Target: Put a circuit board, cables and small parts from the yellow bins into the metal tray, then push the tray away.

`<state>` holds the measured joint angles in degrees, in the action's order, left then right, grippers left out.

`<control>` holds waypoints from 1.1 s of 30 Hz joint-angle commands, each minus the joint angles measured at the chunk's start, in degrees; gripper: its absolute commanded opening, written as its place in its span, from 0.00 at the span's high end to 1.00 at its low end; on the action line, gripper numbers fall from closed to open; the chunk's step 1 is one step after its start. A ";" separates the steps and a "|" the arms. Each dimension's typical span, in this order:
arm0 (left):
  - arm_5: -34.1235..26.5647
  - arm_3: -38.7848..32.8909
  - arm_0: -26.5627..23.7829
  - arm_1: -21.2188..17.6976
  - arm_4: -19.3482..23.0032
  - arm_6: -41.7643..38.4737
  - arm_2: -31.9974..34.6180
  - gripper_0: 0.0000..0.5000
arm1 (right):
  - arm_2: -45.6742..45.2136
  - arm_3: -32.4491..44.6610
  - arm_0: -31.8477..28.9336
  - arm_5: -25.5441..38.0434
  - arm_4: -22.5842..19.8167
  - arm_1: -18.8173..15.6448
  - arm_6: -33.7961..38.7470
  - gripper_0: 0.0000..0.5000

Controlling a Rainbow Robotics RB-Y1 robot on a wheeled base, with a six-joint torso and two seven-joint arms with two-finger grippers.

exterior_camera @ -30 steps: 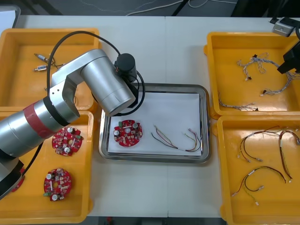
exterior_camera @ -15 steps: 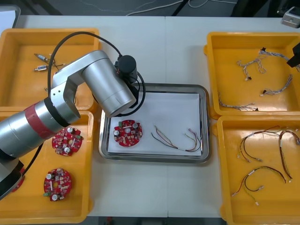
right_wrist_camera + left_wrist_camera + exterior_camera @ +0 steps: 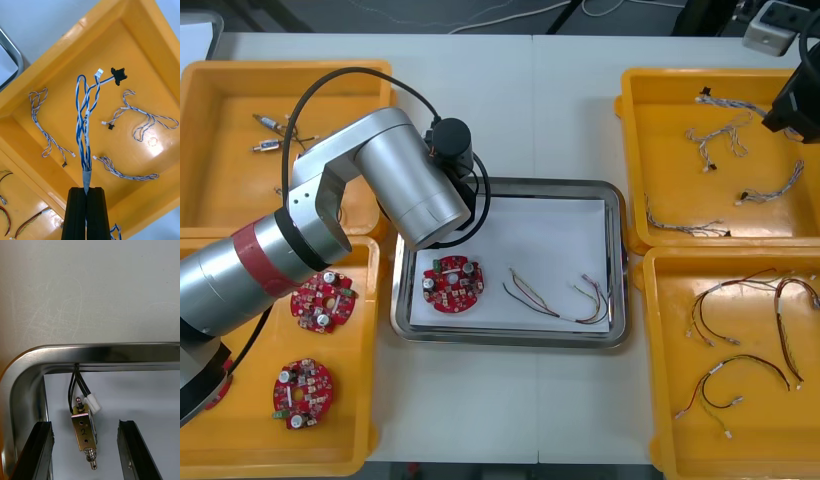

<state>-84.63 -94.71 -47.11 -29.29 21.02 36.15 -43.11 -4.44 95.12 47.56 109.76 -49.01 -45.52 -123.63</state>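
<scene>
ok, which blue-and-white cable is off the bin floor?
The cable with the black connector, pinched in the right tool above the yellow bin; the others lie loose on its floor.

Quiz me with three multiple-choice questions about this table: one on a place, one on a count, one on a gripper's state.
1. Where does the small metal part lie?
A. In a yellow bin.
B. In the shiny metal tray, near a corner.
C. On the bare table.
2. How many round red circuit boards lie in the tray?
A. One.
B. Two.
C. Three.
3. The right gripper is:
A. open.
B. shut on nothing.
C. shut on a twisted blue and white cable.
Answers: B, it lies inside the rim, between the open fingers of the left gripper; A, one board lies there; C, the cable rises from its fingers.
</scene>
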 commanded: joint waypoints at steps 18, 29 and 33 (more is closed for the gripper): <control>-13.98 -11.20 -3.78 -3.32 12.91 -2.84 11.30 0.00 | 12.62 20.19 -10.38 -5.96 -3.03 1.84 3.31 1.00; -19.70 -11.46 -4.75 -7.45 17.92 1.29 19.91 0.00 | 26.15 20.63 -8.01 -17.21 -1.18 1.49 3.75 1.00; -22.24 -10.84 -4.75 -8.41 17.92 3.75 22.64 0.00 | 29.93 20.46 -6.51 -19.41 -0.13 1.49 3.84 1.00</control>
<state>-105.12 -104.26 -49.16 -35.10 38.44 36.23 -23.80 21.98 114.11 38.03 91.83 -50.12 -43.31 -121.89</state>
